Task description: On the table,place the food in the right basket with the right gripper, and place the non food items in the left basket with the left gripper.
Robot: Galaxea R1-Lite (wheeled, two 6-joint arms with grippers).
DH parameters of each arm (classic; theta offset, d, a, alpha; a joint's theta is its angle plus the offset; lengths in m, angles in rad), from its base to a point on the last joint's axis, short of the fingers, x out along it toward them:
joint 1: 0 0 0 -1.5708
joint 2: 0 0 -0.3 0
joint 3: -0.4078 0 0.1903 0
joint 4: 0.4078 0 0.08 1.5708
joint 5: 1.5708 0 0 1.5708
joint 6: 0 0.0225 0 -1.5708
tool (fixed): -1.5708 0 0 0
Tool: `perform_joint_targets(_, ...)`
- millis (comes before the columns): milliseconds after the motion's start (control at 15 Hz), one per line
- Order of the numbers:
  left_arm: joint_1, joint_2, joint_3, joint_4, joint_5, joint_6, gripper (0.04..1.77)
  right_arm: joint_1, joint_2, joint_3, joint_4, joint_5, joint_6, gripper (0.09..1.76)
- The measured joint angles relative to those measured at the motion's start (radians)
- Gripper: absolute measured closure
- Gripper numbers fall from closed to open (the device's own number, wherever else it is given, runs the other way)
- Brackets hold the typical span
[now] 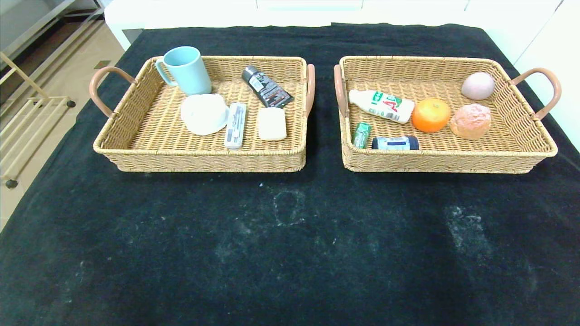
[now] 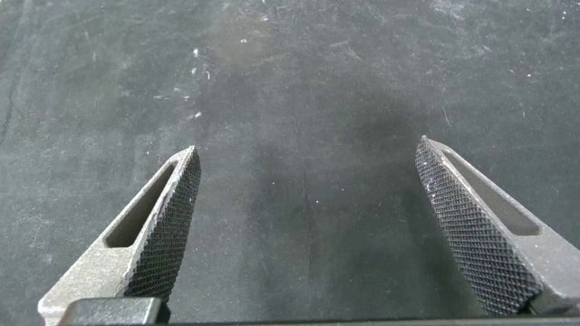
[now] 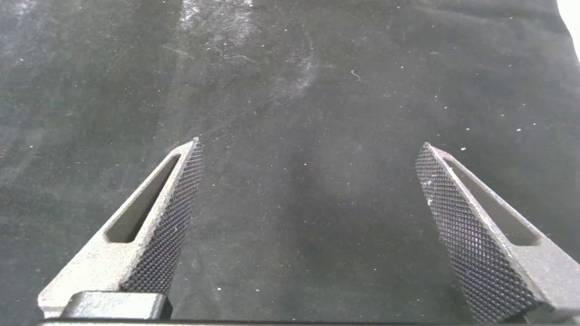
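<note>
The left basket [image 1: 136, 149] holds a round white dish [image 1: 205, 114], a long white case [image 1: 235, 125] and a white soap-like block [image 1: 272, 123]. The right basket [image 1: 521, 149] holds an orange [image 1: 431, 115], a green gum pack [image 1: 361, 134], a dark blue jar [image 1: 395, 143] and a pinkish-brown bun [image 1: 470, 121]. Neither arm shows in the head view. My left gripper [image 2: 308, 158] is open and empty over bare black cloth. My right gripper [image 3: 308, 154] is open and empty over bare black cloth too.
The left basket also holds a light blue mug [image 1: 186, 70] and a dark tube [image 1: 266, 87]. The right basket also holds a white drink bottle [image 1: 382, 105] and a pale egg-like ball [image 1: 478, 86]. The black-clothed table [image 1: 290, 249] has white scuffs. A rack [image 1: 27, 117] stands off the left edge.
</note>
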State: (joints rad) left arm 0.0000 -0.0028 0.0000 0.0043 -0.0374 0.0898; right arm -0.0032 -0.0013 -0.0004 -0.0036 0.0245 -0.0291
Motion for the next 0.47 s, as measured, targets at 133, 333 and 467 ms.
perform_joint_targets(133, -0.001, 0.0, 0.0, 0.0, 0.0, 0.0, 0.09, 0.0, 0.0, 0.0, 0.0, 0.0, 0.001, 0.14)
perform_joint_targets(333, -0.002, 0.0, 0.0, -0.005, 0.0, -0.008, 0.09, 0.0, 0.0, 0.0, 0.0, 0.0, 0.006, 0.14)
perform_joint_targets(467, -0.002, 0.0, 0.0, -0.014, 0.004, -0.044, 0.09, 0.0, 0.0, 0.0, 0.0, 0.0, 0.007, 0.14)
